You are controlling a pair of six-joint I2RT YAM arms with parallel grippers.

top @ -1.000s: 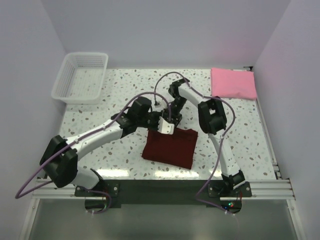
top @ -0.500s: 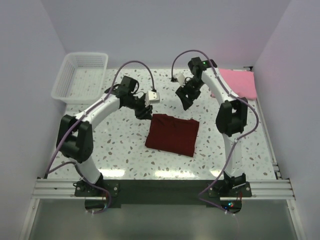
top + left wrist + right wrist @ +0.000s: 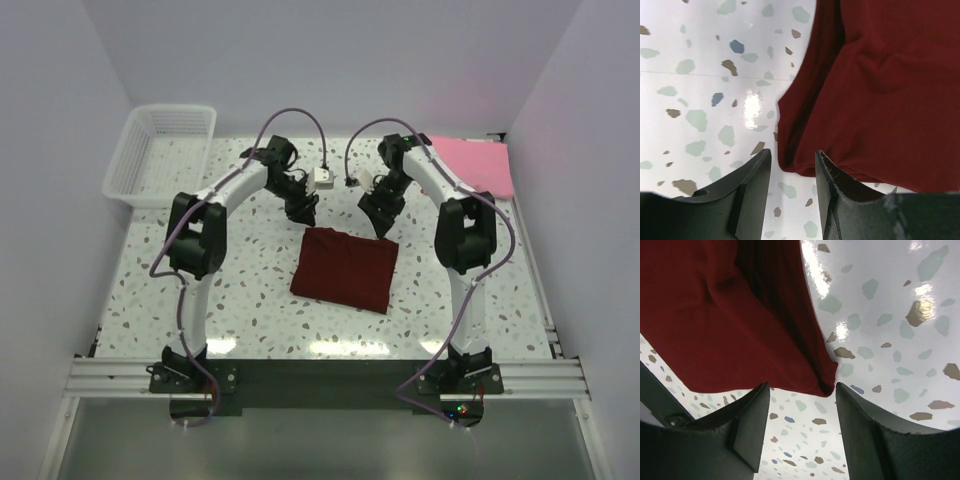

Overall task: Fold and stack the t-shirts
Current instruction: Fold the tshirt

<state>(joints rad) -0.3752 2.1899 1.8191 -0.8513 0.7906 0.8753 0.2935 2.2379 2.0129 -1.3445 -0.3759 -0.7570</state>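
Both arms have swung out from the middle and dropped back in, one to each far corner of the maroon shirt (image 3: pixel 343 270). On the left, the left pincer (image 3: pixel 305 212) points down at a slant at the bench (image 3: pixel 240 290). Its jaws are apart and empty, with the shirt's far-left corner just ahead of the gap in the wrist view. That arm reaches well forward, elbow out wide and wrist curled inward.

In the middle, the maroon shirt lies flat as a folded, squarish pad on the near side of both pincers. Its far edge runs left to right between them.

The right pincer (image 3: pixel 383 224) mirrors the left one. It is spread and holds nothing, and the far-right corner sits right at its fingertips. Each arm is nearest its own corner, so I'd expect a two-corner pinch next. The pink shirt (image 3: pixel 478 168) sits folded at the far right, well apart.
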